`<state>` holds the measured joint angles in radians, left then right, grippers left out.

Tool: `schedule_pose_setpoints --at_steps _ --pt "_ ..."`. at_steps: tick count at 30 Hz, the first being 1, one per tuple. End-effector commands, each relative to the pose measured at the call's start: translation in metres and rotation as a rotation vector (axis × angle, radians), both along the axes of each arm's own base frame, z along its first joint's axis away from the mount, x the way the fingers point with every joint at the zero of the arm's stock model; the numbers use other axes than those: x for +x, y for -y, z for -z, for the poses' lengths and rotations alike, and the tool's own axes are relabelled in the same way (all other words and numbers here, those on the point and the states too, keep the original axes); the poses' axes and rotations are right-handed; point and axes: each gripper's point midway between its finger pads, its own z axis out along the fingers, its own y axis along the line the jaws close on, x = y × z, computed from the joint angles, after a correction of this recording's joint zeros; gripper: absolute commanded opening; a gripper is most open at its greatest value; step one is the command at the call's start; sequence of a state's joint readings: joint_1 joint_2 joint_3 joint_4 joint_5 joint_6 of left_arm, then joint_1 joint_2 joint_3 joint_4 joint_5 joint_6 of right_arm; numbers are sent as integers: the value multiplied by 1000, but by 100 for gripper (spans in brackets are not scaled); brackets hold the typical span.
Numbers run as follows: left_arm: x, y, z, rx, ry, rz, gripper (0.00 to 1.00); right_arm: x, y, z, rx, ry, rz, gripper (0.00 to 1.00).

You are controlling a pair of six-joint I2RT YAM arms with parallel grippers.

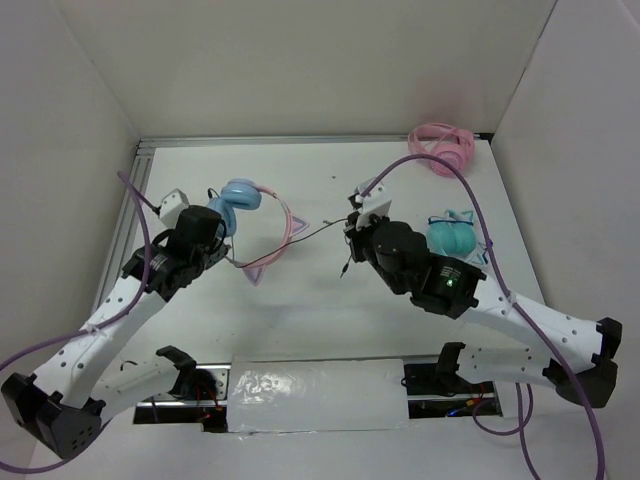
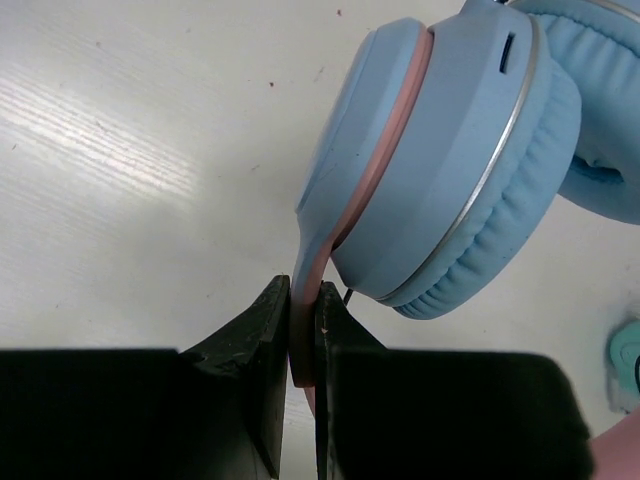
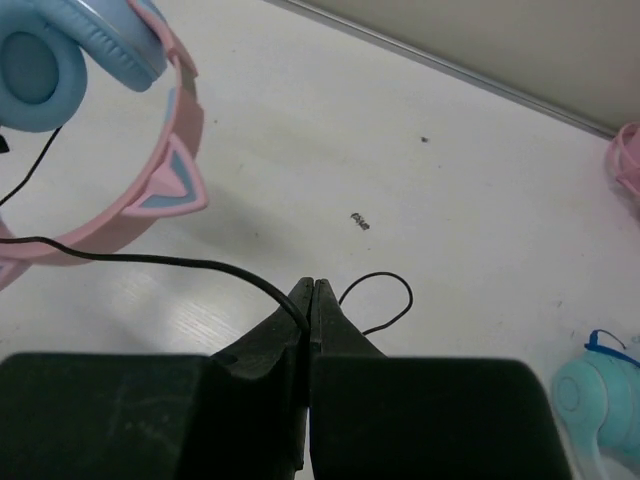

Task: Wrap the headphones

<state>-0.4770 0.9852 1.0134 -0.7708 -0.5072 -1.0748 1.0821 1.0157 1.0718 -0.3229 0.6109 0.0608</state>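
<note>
Left gripper: clamped on headphones band. Right gripper: pinched on cable. Risk: thin cable slips free or snags cat ear.

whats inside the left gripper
The left gripper is shut on the pink band of the headphones. Below the fingertips, the gripper's own body hides the band.

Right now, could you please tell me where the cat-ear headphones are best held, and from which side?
Grip the headphones by the thin pink band below the blue cup: flat and narrow enough for jaws, while the cup is wide and round. Come from the near left, as the left gripper does, shut on it, leaving the cable to the right gripper.
</note>
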Motion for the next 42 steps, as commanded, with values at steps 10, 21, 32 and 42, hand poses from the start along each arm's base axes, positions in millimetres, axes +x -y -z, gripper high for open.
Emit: schedule_pose_setpoints --at_steps 10,21,32,42 --pt "-1 25 -13 49 90 166 0 36 33 -51 16 143 -16 0" --pt "-20 68 -77 -67 376 494 0 72 20 -17 16 123 -206 0" --pt "-51 97 -163 -193 636 738 0 33 -51 27 111 103 -604 15" --pt "-69 109 -229 -316 762 805 0 18 -97 3 325 225 -692 29"
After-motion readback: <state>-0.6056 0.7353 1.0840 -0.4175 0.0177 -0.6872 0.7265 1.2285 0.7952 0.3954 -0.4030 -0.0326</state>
